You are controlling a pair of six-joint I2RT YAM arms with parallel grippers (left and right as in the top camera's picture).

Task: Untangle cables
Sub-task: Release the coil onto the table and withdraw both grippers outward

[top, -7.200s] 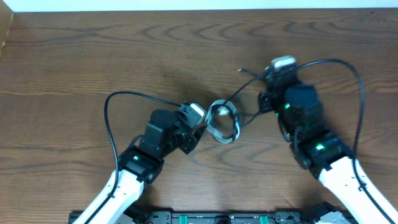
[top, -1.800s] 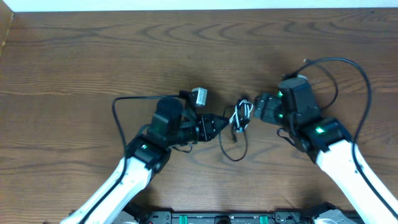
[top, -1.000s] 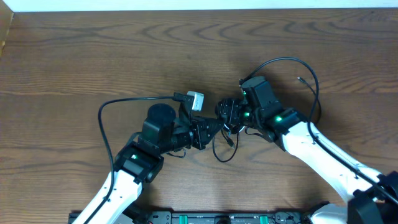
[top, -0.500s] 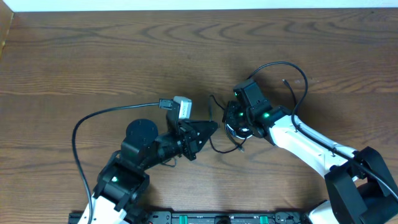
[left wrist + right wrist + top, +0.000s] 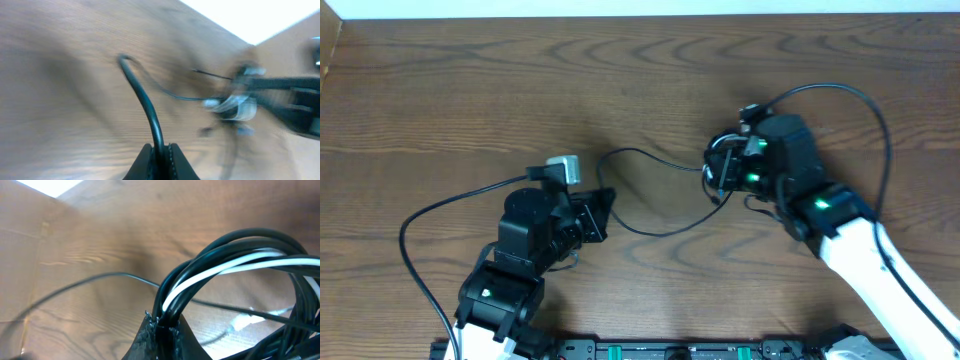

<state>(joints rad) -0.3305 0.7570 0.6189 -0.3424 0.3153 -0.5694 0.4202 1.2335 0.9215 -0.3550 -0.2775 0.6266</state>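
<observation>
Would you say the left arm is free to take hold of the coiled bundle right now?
Probably not: the left gripper is shut on a single black cable, and the bundle sits clamped in the right gripper.

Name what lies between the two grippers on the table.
Overhead view: thin black cable strands stretch across the bare wooden table, running from the left gripper to the cable bundle clamped in the right gripper.

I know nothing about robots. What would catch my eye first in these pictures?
A thin black cable stretches across the middle of the wooden table. It runs from the left gripper, shut on it, to the right gripper, which clamps a looped bundle of black and white cables.
</observation>
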